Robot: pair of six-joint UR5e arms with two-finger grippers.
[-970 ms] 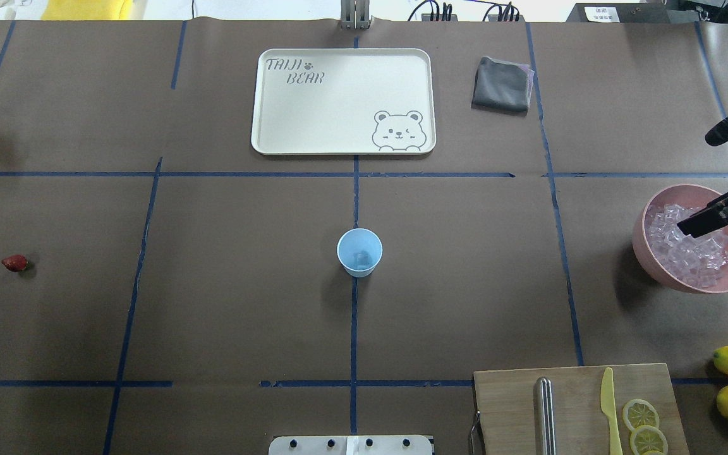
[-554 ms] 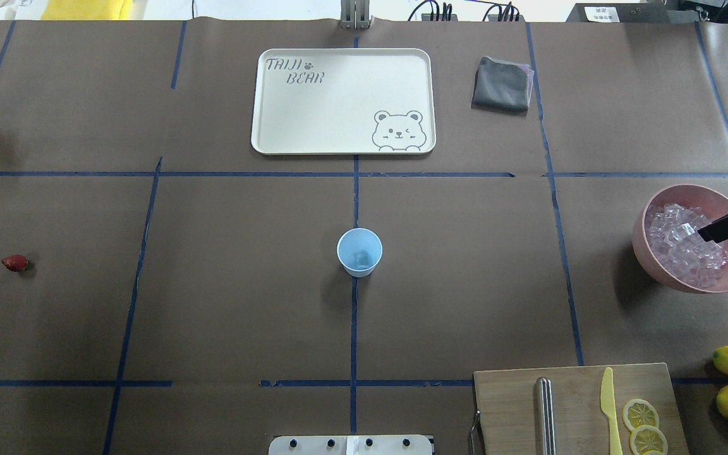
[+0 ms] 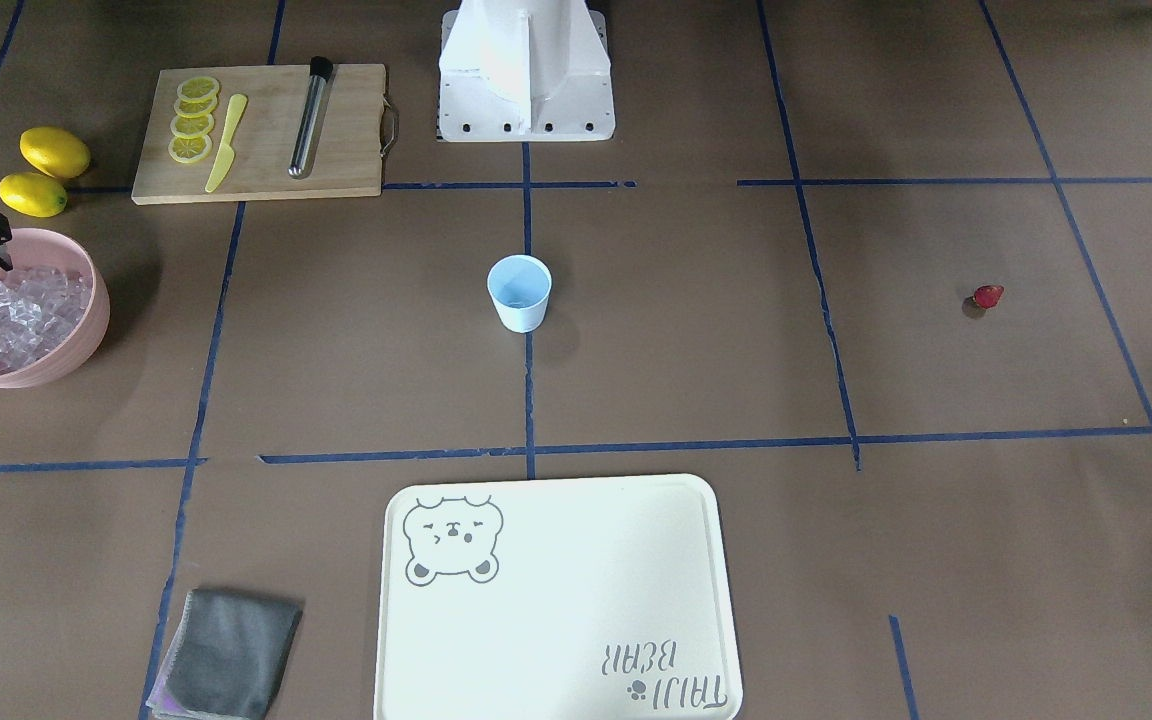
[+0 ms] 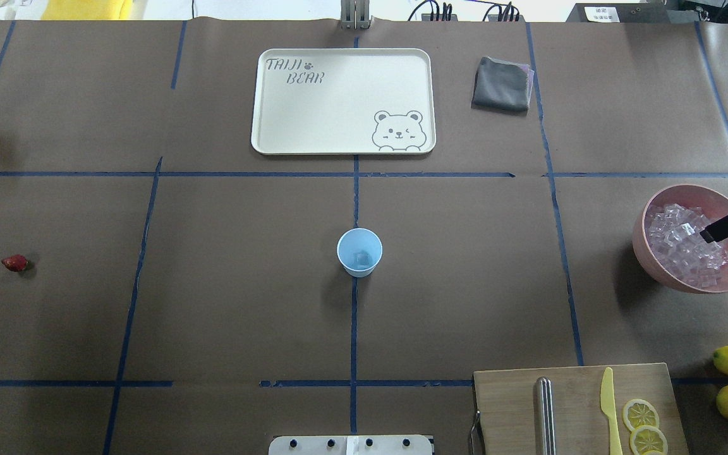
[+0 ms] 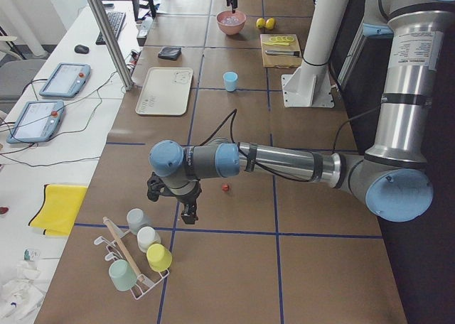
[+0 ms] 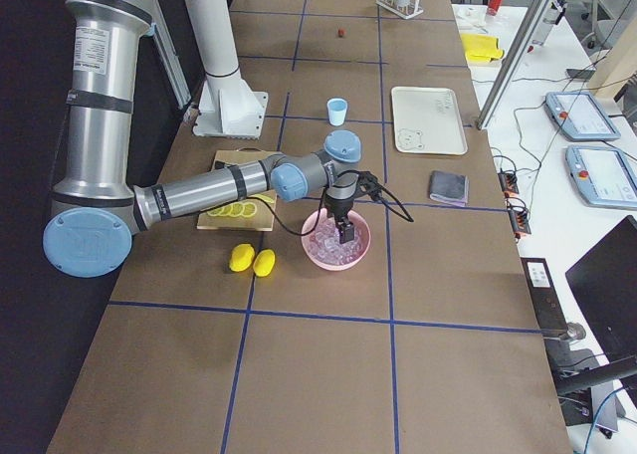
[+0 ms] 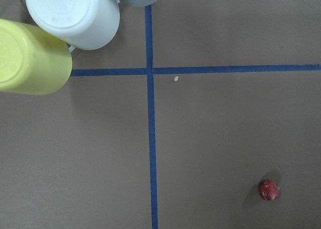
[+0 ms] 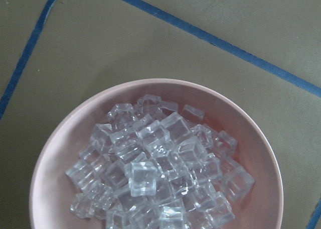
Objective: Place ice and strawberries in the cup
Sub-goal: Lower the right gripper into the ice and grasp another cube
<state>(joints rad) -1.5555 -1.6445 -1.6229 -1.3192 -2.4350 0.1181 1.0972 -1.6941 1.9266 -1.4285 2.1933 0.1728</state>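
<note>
Far right overhead, glassy ice point(image 4: 680, 248) fills a pink bowl point(image 4: 641, 245) point(image 4: 716, 194) under the right pincer, spread wide, empty. Only the wrist view shows each cube's sharp edges.

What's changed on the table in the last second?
The right gripper moved lower and a little toward the robot's right, and its tip is still over the ice in the bowl. Nothing was visibly picked up or let go. The cup, strawberry and ice stayed where they were.
</note>
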